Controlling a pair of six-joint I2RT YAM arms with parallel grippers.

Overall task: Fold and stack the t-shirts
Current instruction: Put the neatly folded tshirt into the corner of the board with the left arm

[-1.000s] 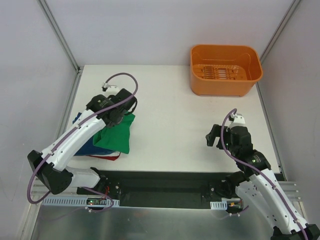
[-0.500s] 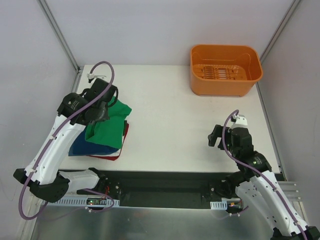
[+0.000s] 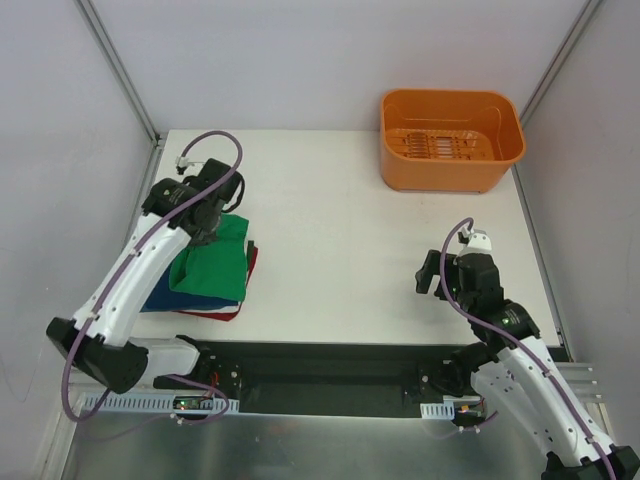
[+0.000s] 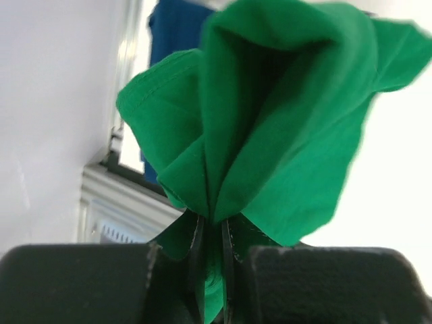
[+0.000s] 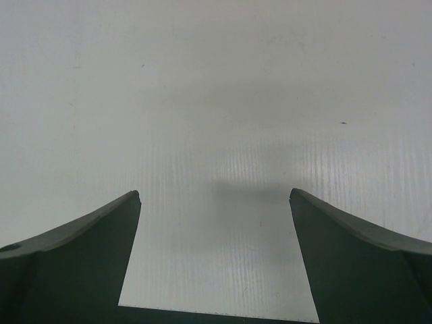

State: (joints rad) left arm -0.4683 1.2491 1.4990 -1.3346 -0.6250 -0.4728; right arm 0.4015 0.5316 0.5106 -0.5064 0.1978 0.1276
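Note:
A bright green t-shirt [image 3: 215, 264] lies on top of a pile at the table's left, over a navy blue t-shirt [image 3: 160, 297] and a red t-shirt seen as an edge [image 3: 252, 262]. My left gripper [image 3: 208, 228] is shut on the green shirt's far edge. In the left wrist view the green cloth [image 4: 270, 128] bunches out from between the shut fingers [image 4: 198, 236], with the navy shirt [image 4: 172, 27] behind. My right gripper [image 3: 432, 275] is open and empty over bare table at the right; its fingers [image 5: 81, 236] frame bare tabletop. The dark shirt is partly visible.
An orange plastic basket [image 3: 452, 140] stands at the back right corner. White walls with metal posts [image 3: 120, 70] close in the sides. A black gap with rails [image 3: 330, 375] runs along the near edge between the arm bases.
My left gripper has moved the green shirt slightly to the left, staying over the pile. The right arm has barely moved.

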